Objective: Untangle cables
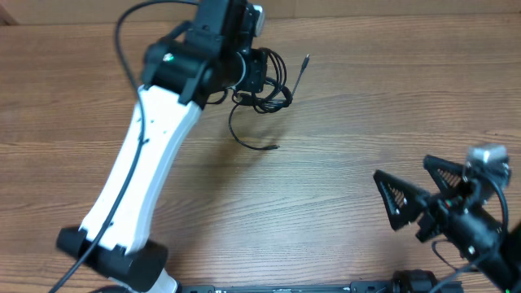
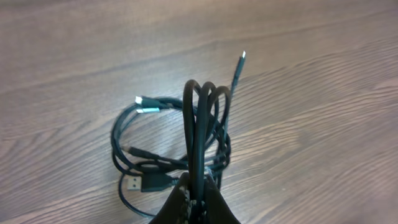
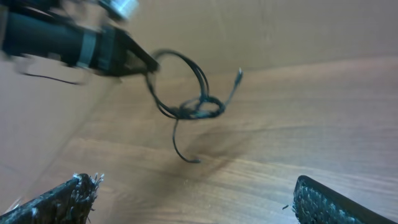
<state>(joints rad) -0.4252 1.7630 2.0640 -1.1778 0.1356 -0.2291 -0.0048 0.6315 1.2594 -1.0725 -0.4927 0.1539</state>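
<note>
A tangled bundle of thin black cables [image 1: 264,85] hangs at the far middle of the wooden table. My left gripper [image 1: 259,72] is shut on several of its loops and holds them up. In the left wrist view the loops [image 2: 202,124] rise from my jaws [image 2: 198,186], and plug ends lie below, one a USB plug [image 2: 146,184]. One loose end [image 1: 244,138] curls toward the table, another [image 1: 303,67] sticks out to the right. My right gripper [image 1: 411,191] is open and empty at the near right. The bundle shows far off in the right wrist view [image 3: 189,99].
The wooden table [image 1: 350,122] spreads around the bundle. The left arm's white link [image 1: 142,175] crosses the left half of the table. A black bar [image 1: 285,287] runs along the near edge.
</note>
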